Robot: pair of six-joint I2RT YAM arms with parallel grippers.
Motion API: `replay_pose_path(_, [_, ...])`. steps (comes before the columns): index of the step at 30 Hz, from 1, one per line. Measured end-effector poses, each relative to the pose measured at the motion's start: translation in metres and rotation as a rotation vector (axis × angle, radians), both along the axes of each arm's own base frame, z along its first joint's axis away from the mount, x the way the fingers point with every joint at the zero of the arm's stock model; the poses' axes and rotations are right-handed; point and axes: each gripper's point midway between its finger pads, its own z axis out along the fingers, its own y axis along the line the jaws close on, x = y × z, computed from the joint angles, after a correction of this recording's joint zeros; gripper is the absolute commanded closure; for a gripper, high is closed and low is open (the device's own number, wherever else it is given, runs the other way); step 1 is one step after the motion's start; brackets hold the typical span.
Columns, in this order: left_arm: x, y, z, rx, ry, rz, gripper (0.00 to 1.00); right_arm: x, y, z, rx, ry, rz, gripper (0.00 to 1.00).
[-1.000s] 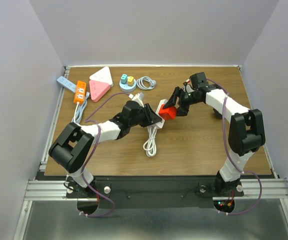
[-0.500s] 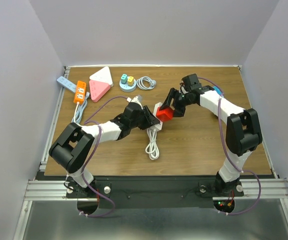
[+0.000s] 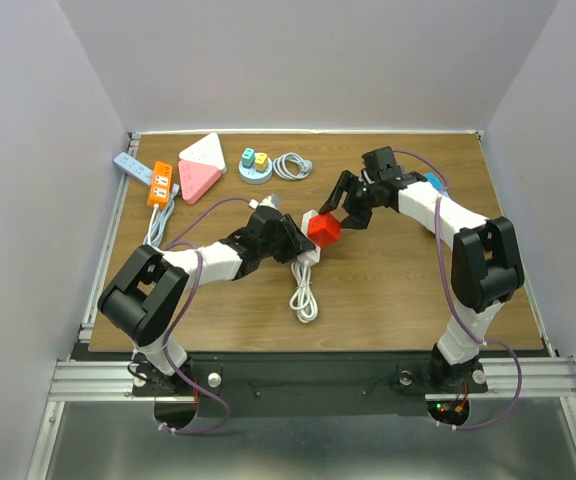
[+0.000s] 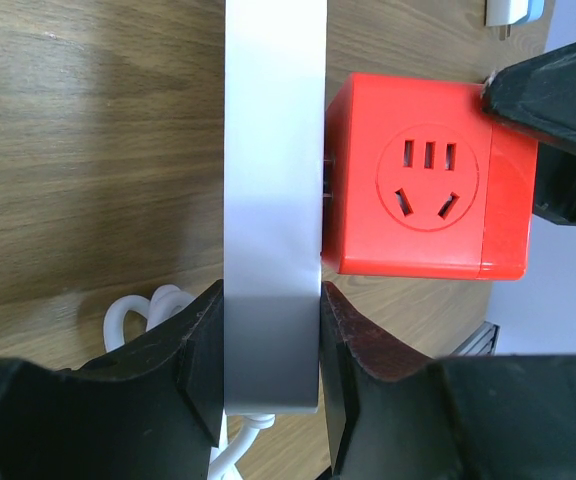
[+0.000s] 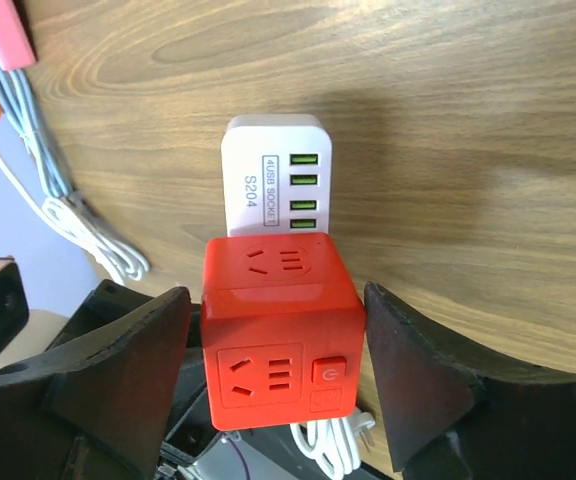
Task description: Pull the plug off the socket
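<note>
Wood-grain bench (image 3: 398, 290), brown and matte, boxed on three sides by plain pale walls (image 3: 28, 150), with a metal rail (image 3: 98, 378) along the near edge. Mid-bench: red plug (image 5: 278, 340), up against the white socket (image 4: 273, 150), only a thin dark gap between. Left end effector (image 4: 271, 300) clamped on the socket. Right end effector (image 5: 278, 298) spread around the plug, fingers (image 5: 118, 380) close at both flanks; cannot tell whether squeezing. Far left: orange strip (image 3: 159, 183), pink triangle (image 3: 199, 181). Far middle: coiled cable (image 3: 291, 165).
</note>
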Motion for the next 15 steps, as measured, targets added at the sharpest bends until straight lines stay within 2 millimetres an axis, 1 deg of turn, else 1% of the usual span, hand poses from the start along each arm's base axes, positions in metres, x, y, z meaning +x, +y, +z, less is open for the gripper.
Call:
replay_pose_path(1, [0.0,0.0,0.0,-0.003,0.0,0.002,1.0,0.0,0.001,0.001,0.006,-0.002,0.001,0.21])
replay_pose_path(4, [0.001,-0.001,0.002,-0.012,0.0,0.007,1.0,0.0,0.005,0.002,0.03,-0.003,0.004,0.19])
replay_pose_path(8, [0.002,-0.004,0.006,-0.032,-0.003,0.011,1.0,-0.009,0.015,-0.002,0.051,0.014,0.026,0.19])
replay_pose_path(9, [0.003,-0.004,0.007,-0.039,-0.005,0.013,1.0,-0.013,0.021,-0.003,0.056,0.019,0.037,0.2])
replay_pose_path(10, [0.004,-0.005,0.008,-0.043,-0.006,0.015,1.0,-0.015,0.024,-0.004,0.059,0.022,0.044,0.23])
replay_pose_path(12, [0.004,-0.005,0.009,-0.047,-0.006,0.02,1.0,-0.02,0.029,-0.006,0.054,0.021,0.056,0.37])
replay_pose_path(13, [0.005,-0.005,0.009,-0.049,-0.004,0.023,1.0,-0.021,0.03,-0.008,0.051,0.02,0.057,0.45])
replay_pose_path(14, [0.005,-0.004,0.009,-0.05,-0.001,0.026,1.0,-0.021,0.029,-0.01,0.047,0.026,0.048,0.6])
replay_pose_path(15, [0.005,-0.004,0.008,-0.052,0.003,0.029,1.0,-0.021,0.028,-0.011,0.046,0.028,0.043,0.67])
